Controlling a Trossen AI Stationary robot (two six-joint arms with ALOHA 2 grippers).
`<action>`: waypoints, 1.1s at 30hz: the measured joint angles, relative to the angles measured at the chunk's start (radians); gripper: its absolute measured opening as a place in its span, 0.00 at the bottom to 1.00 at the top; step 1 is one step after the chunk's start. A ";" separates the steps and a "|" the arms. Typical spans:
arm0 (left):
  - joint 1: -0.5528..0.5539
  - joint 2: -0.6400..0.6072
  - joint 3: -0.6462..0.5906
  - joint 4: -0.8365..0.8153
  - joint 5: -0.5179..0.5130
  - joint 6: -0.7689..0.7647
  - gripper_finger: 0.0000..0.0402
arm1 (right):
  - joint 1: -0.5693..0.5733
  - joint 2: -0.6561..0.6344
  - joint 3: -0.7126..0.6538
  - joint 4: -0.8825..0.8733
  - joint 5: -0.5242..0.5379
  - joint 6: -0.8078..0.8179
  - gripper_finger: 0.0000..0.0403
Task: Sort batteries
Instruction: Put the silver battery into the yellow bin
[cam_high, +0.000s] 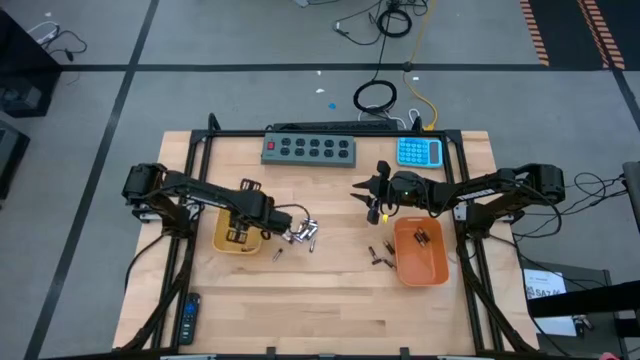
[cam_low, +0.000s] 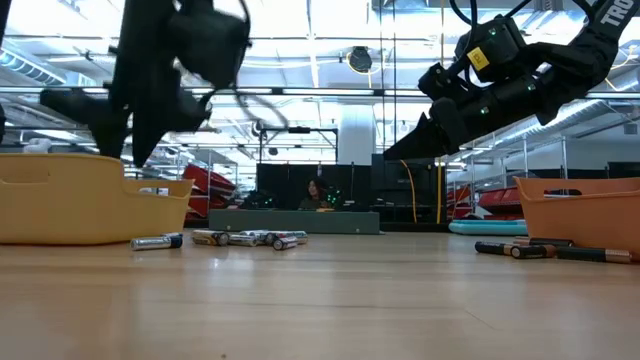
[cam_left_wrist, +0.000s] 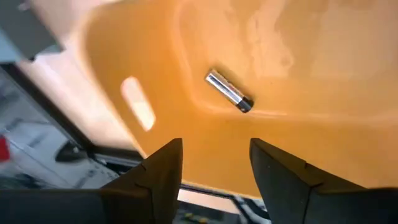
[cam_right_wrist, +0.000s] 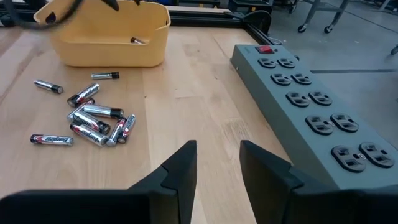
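The left end effector hung over the yellow tray, its fingers parted with nothing between them, and one silver battery lay on the tray's floor below it. Just beside the yellow tray, on the side toward the orange tray, a loose heap of batteries lay on the wooden surface, with a single one a little apart (most of them silver with dark bands). The right end effector was held above the surface between the grey power strip and the orange tray, jaws slightly apart and empty. A few dark batteries lay just beside the orange tray, and a couple sat inside it.
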 joint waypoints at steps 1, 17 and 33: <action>0.000 -0.006 0.025 -0.015 0.006 -0.037 0.49 | 0.000 0.000 0.000 0.000 -0.004 0.004 0.28; 0.028 -0.021 0.143 0.509 0.223 -0.204 0.49 | -0.017 0.000 0.000 0.001 -0.081 -0.010 0.24; 0.010 0.036 0.156 0.548 0.357 -0.207 0.49 | -0.003 0.000 0.000 0.018 -0.079 -0.025 0.12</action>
